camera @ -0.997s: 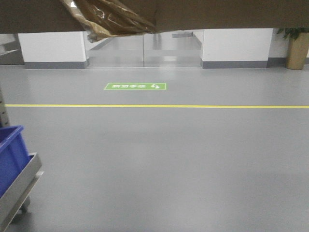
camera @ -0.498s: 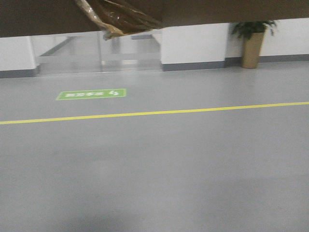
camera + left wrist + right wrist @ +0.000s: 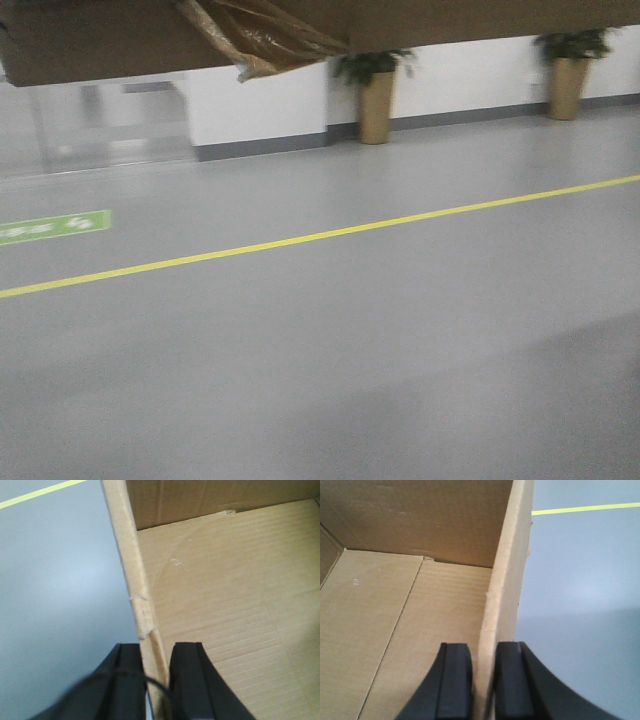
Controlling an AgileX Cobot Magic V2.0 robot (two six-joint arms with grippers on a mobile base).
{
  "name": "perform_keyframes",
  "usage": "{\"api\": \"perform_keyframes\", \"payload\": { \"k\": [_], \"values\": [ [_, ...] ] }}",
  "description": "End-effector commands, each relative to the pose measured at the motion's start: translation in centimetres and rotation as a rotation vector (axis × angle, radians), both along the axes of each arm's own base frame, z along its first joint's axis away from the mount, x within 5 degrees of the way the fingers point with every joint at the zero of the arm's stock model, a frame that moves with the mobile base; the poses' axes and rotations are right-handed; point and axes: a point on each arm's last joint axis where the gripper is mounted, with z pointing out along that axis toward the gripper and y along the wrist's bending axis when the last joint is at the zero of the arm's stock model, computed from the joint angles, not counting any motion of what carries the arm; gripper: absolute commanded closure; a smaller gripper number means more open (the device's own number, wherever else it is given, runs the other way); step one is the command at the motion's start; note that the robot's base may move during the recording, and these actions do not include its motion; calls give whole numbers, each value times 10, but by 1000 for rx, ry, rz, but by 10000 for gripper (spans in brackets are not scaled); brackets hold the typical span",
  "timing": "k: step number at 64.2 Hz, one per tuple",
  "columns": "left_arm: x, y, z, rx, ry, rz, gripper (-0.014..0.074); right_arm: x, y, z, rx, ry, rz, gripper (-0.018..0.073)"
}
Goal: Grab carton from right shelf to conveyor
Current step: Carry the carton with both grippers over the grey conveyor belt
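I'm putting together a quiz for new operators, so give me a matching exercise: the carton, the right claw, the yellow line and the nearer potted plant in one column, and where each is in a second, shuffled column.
Column one:
1. carton
2. right claw
3. yellow line
4. nearer potted plant

Column two:
A. stands against the white wall
B. shut on a cardboard wall
C. painted across the grey floor
D. spans the top of the front view

Pairs: 1-D, 2-B, 3-C, 4-A
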Motion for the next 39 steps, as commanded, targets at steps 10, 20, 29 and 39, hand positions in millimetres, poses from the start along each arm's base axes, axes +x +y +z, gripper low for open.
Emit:
{"api": "perform_keyframes", "payload": {
  "k": [10, 20, 29, 39],
  "values": [
    [-4, 3, 7, 10, -49, -1, 613, -2, -3, 11, 22, -95, -5, 617],
    [-3, 7, 8, 46, -67, 24, 613, -2, -3, 11, 22, -95, -5, 617],
    [-2, 10, 9, 77, -83, 46, 613, -2, -3, 11, 23, -97, -5, 617],
    [-1, 14, 10, 113, -100, 71, 613, -2, -3, 11, 24, -99, -5, 617]
  ]
}}
